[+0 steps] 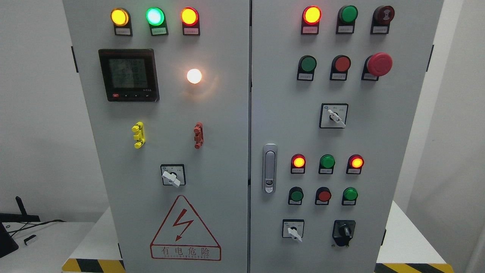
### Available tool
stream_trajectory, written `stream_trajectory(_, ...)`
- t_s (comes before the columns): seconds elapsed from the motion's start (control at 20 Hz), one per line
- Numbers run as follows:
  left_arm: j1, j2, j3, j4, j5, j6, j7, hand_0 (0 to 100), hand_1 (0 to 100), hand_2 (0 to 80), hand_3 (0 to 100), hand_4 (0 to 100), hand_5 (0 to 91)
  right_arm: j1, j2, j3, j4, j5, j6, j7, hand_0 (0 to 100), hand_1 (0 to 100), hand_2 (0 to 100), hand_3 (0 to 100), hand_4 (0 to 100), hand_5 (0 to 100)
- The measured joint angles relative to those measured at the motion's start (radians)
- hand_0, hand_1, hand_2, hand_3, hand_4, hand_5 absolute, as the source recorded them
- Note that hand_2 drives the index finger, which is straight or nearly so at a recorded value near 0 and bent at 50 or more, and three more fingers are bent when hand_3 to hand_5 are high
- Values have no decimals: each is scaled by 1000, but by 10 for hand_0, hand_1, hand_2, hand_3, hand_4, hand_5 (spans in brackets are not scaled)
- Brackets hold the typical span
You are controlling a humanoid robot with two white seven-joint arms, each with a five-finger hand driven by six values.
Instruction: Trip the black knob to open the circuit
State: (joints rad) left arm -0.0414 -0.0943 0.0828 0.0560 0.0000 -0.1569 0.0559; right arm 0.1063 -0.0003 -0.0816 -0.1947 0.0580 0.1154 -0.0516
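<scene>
Cabinet (212, 113) doors fill nearly the whole view, grey and shut, two of them side by side with a dark seam running down the middle. No arm or hand of the robot shows anywhere, so I cannot tell whether the fingers are released, clenched or grasping anything, and there is no place to give relative to them.

The black knob (344, 230) sits at the lower right of the right-hand door, on a black square plate, its grip standing roughly upright. Just to its left is a white-handled rotary switch (293, 231) with the handle pointing down and to the right. Above these run a row of three small push buttons, green, red, green, and above that three lamps, of which the two outer ones glow red-orange. A silver door latch (269, 168) stands upright near the seam. Higher up on the same door is a big red mushroom button (379, 64).

On the left door a digital meter (129, 74) shows faint figures, with a bright white lamp (194, 76) beside it and yellow, green and orange lamps lit above. A red-bordered warning triangle (185, 227) with a lightning bolt sits near the bottom. The cabinet stands on a white counter (411, 246) edged with yellow-and-black striping.
</scene>
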Motion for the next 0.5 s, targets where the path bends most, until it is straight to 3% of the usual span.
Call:
stream_trajectory(0.4,0,0,0,0,0,0,0,120,389,0,0,0,0,111,0,3,-194,3,-6,5,271,310,0,0,6,0)
stream_trajectory(0.5,0,0,0,0,0,0,0,120,389,0,0,0,0,143,0,3,-244,3,-42,5,272,309,0,0,22,0)
